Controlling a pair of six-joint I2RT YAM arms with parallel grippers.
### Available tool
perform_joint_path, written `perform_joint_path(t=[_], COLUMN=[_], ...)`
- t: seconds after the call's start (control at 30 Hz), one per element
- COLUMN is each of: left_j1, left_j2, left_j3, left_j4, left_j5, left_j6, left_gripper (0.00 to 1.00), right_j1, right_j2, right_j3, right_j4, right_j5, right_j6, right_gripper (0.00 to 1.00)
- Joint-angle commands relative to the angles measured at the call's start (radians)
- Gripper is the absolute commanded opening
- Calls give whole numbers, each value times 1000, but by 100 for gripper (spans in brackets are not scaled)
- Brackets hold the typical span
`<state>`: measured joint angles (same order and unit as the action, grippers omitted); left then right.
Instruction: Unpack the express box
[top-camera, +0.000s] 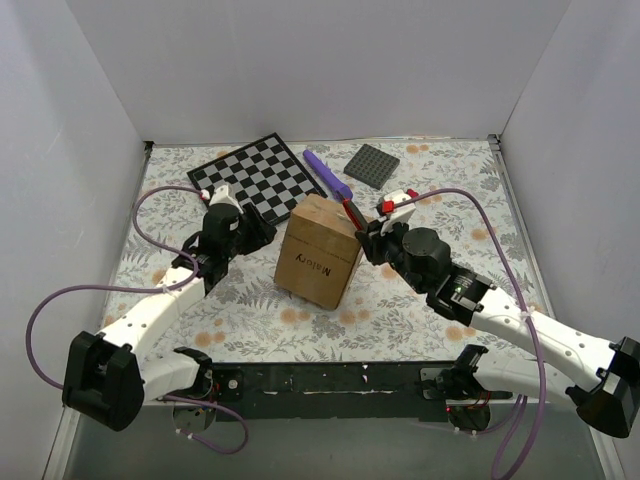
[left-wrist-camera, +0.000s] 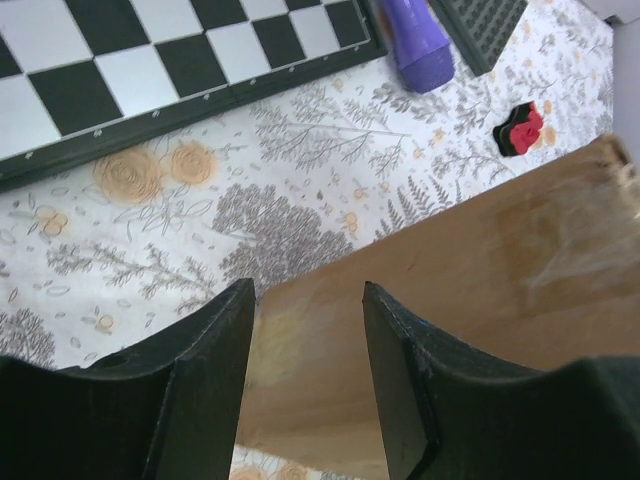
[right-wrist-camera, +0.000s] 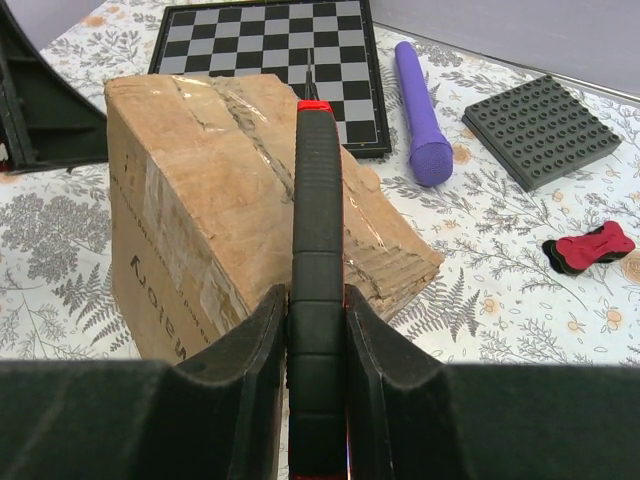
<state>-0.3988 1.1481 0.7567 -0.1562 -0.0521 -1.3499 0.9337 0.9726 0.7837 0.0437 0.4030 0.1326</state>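
Express box (top-camera: 318, 255) stands at the middle of the floral tablecloth (top-camera: 250, 320), between the two arms, turned so that a corner faces the arm bases; black print shows on its near side face and glossy tape (right-wrist-camera: 250, 130) runs across its top flaps. Right gripper (right-wrist-camera: 318, 305) is clamped on the black and red handle of a utility knife (right-wrist-camera: 318, 200). The box lies directly ahead of this gripper, and the knife's long axis points across the box top towards the chessboard (top-camera: 255, 178), at a slant to the taped seam. The thin blade tip shows past the far edge of the top face; whether it touches the tape cannot be told. Left gripper (left-wrist-camera: 305, 330) is at the opposite side of the box, jaws apart, with an edge of the cardboard showing in the gap between them; contact of the pads with the box cannot be confirmed. Judgement: the step in hand is slitting the tape, the right arm being the one placed to do it, and the cut turns on keeping the blade along the seam while the left arm steadies the carton. Beyond the box lie the chessboard, a purple cylinder (top-camera: 328, 174) and a grey studded plate (top-camera: 372, 165), so travel past the far edge is limited. A small red and black piece (right-wrist-camera: 588, 248) lies on the cloth to the right. The cloth on the near side gives more room
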Motion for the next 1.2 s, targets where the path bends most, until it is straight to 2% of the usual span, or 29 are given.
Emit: perform_joint_path(t=[0.0, 0.07, 0.23, 0.53, 0.77, 1.17], left_j1=[0, 0, -2, 0, -2, 0], left_j2=[-67, -86, -142, -295, -357, -314], left_j3=[-72, -102, -141, -178, -220, -198], left_j4=[-13, -11, -17, -109, -151, -135], left_j5=[-6, 1, 1, -57, -60, -45], left_j6=[-15, -31, -49, -72, -109, -109], left_gripper=[47, 47, 47, 47, 47, 48], right_j1=[4, 5, 10, 95, 126, 126], right_j2=[-6, 26, 74, 117, 81, -5], right_j3=[8, 28, 19, 22, 29, 132], right_j4=[44, -5, 2, -2, 22, -2], right_j5=[17, -12, -108, -139, -81, -29], right_j6=[1, -2, 25, 42, 65, 44], right_gripper=[1, 1, 1, 1, 1, 1])
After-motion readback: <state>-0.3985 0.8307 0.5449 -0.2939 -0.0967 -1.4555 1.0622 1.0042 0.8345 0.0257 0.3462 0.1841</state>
